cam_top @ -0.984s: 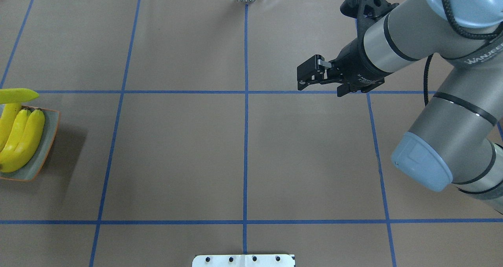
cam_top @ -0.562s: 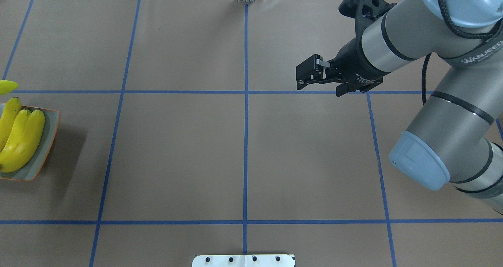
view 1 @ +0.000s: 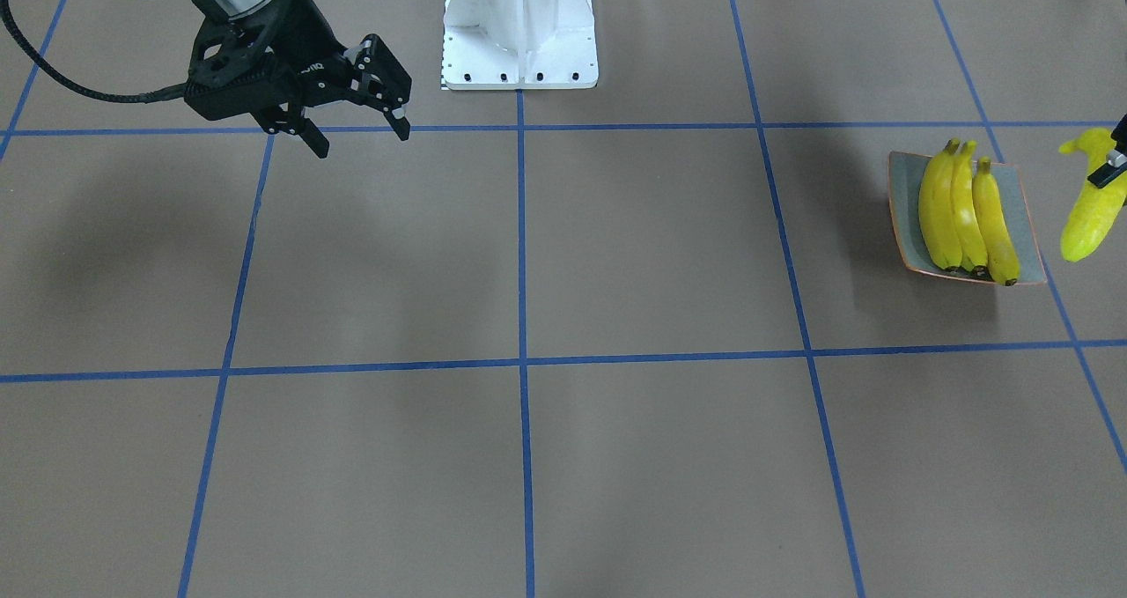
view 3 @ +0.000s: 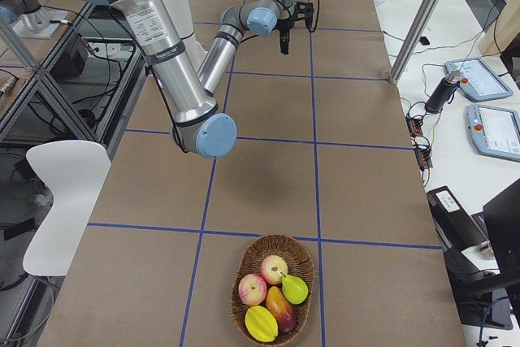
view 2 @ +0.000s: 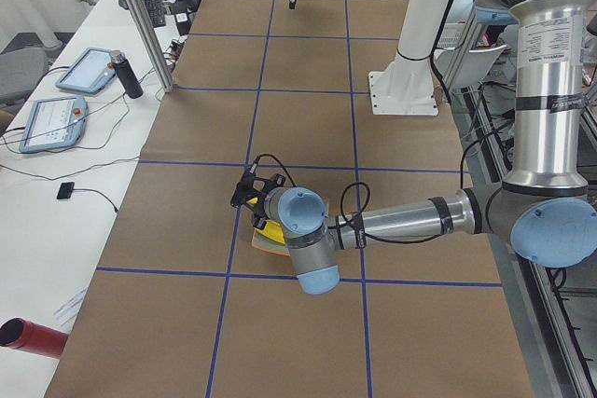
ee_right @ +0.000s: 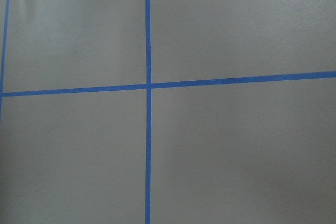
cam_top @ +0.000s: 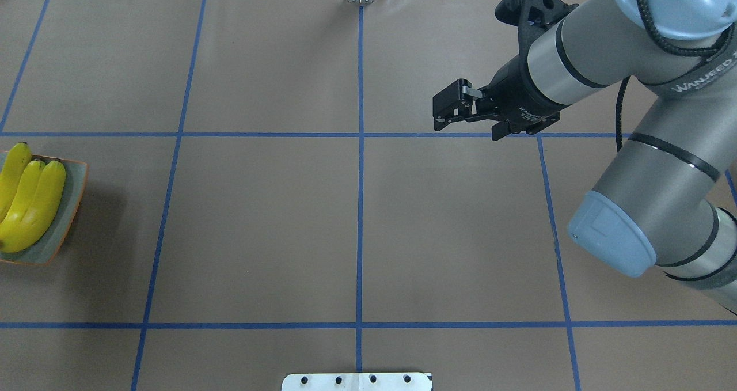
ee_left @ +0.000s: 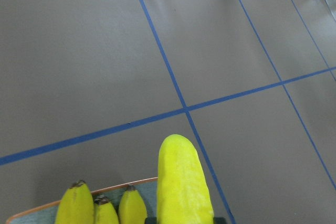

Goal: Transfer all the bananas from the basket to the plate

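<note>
Three bright-yellow bananas [view 1: 967,215] lie side by side on the small grey-green plate [view 1: 903,184] with an orange rim; both show at the left edge of the overhead view, bananas [cam_top: 29,204] on plate [cam_top: 70,207]. My left gripper [view 1: 1109,166] is shut on a paler greenish-yellow banana [view 1: 1090,202], held in the air just beside the plate. The left wrist view shows this banana [ee_left: 181,182] to the right of the three banana tips [ee_left: 79,205]. My right gripper [view 1: 361,142] is open and empty, hovering far from the plate; it also shows in the overhead view [cam_top: 446,107].
A wicker basket [view 3: 244,262] holding apples, a pear and other fruit stands at the table's end on my right. The white robot base [view 1: 518,30] is at the table's near middle. Blue tape lines cross the brown table cover.
The pale banana in my left gripper has moved left, out of the overhead view. The right arm has shifted slightly, its gripper still open.
</note>
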### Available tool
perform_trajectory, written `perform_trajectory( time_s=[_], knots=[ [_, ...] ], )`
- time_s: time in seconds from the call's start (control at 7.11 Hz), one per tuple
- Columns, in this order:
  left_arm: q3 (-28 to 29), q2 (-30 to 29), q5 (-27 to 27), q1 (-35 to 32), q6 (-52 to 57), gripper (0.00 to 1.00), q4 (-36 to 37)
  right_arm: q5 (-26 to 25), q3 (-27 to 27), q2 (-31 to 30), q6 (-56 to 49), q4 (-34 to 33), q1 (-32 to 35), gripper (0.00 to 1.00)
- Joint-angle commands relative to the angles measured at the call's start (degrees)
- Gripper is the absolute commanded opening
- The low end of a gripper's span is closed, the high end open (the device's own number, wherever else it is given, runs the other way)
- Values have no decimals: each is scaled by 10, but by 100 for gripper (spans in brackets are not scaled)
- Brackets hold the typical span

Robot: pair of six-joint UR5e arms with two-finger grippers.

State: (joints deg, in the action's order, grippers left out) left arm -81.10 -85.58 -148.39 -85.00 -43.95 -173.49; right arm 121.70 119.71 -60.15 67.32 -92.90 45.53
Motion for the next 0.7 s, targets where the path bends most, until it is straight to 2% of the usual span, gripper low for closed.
perform_trajectory(
  time_s=[0.0,0.28,0.42,0.56],
  knots=[
    [-4,6,45,16,29,0,6,-1,0,-1,0,0,0,100],
    [-6,7,69,16,191,0,100,-1,0,-1,1,0,0,100],
    [-12,7,69,20,219,0,108,-1,0,-2,1,0,0,100],
    [-12,13,69,25,290,0,109,-1,-1,-4,1,1,0,100]
  ],
)
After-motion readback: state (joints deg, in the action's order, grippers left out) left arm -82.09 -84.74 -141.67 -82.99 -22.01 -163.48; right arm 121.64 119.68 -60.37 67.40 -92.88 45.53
